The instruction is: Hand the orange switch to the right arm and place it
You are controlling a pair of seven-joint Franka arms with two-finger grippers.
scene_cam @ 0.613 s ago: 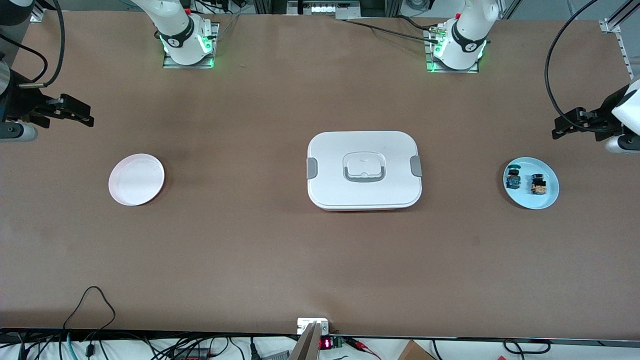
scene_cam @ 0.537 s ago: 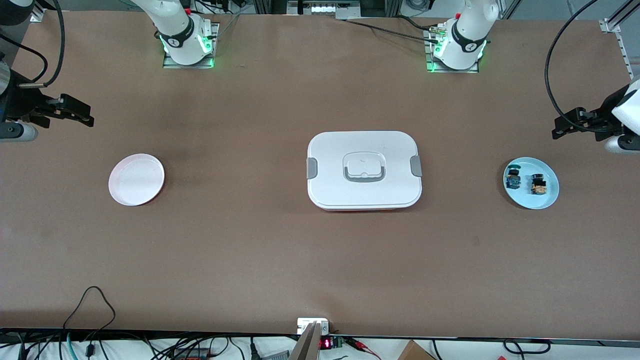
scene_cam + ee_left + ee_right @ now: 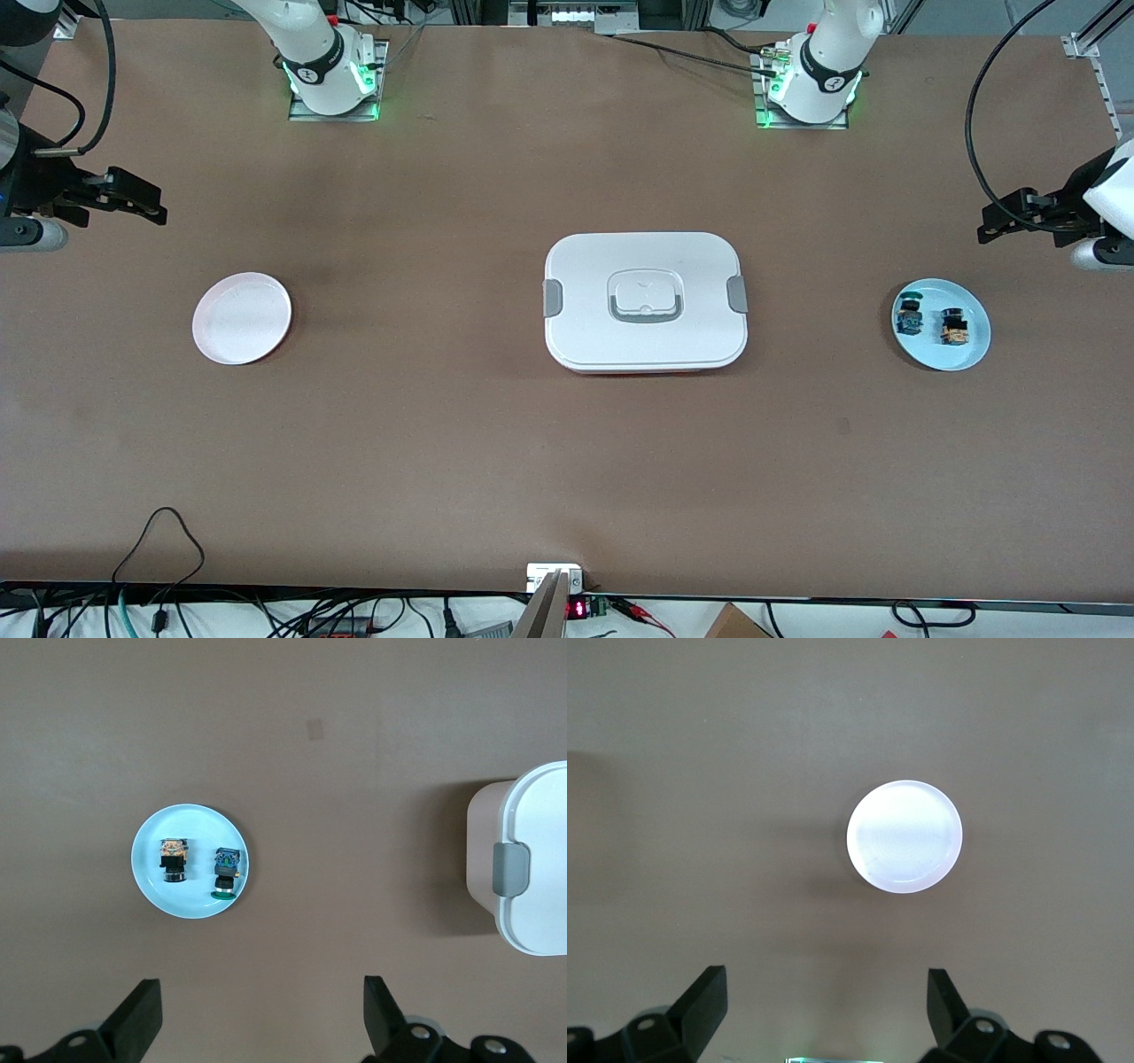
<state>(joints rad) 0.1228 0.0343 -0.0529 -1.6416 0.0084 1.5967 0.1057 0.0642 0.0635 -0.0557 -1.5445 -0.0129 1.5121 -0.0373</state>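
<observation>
The orange switch (image 3: 954,328) lies on a light blue plate (image 3: 970,353) toward the left arm's end of the table, beside a blue switch with a teal cap (image 3: 909,317). My left gripper (image 3: 994,226) hangs open and empty in the air beside that plate, apart from it. In the left wrist view the orange switch (image 3: 174,859) and the blue switch (image 3: 227,873) lie on the plate (image 3: 197,822), and the left gripper (image 3: 261,992) is wide open. My right gripper (image 3: 149,200) waits open and empty near a pale empty plate (image 3: 242,317). That plate (image 3: 904,837) and the right gripper (image 3: 826,985) also show in the right wrist view.
A large white lidded container (image 3: 645,301) with grey side clips sits at the table's middle; its edge also shows in the left wrist view (image 3: 532,868). Both arm bases stand along the table edge farthest from the front camera. Cables hang at each end of the table.
</observation>
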